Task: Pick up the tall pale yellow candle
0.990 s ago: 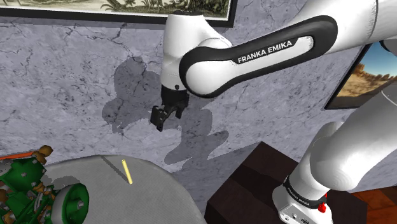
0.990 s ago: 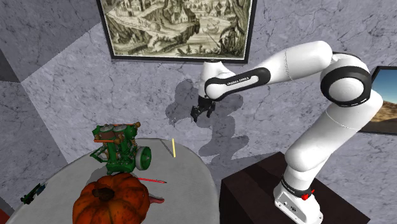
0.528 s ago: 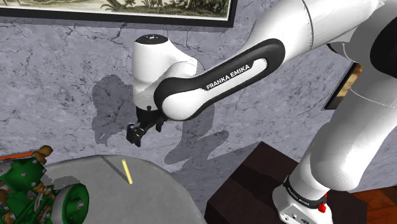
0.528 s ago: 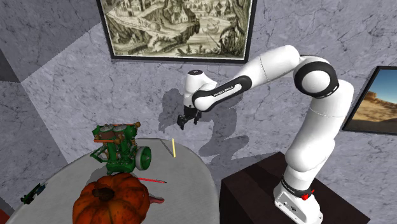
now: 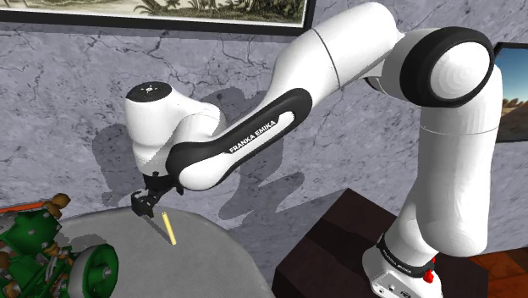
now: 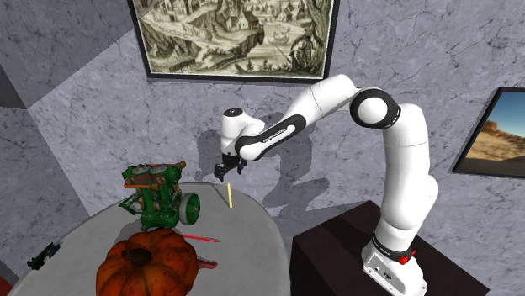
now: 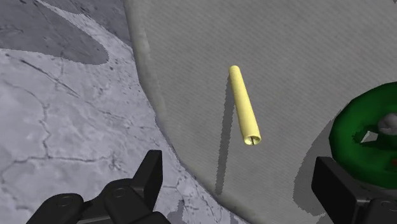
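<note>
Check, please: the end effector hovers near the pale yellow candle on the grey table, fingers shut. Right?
No, the fingers are open, standing apart in the wrist view. The end effector does hover near the pale yellow candle on the grey table.

The white Franka arm (image 5: 254, 144) now stretches farther toward the shoulder view's left and reaches lower than a second ago. Its all-black two-finger gripper (image 5: 142, 205) hung then in front of the grey marbled wall (image 5: 68, 102), well above the round grey table (image 5: 203, 254). It now hovers just over the table's far edge, near the top of the slim pale yellow candle (image 5: 169, 229). The arm's shadow (image 5: 110, 161) on the wall has slid the same way. In the second exterior view the elbow no longer covers the framed landscape picture (image 6: 496, 130).
</note>
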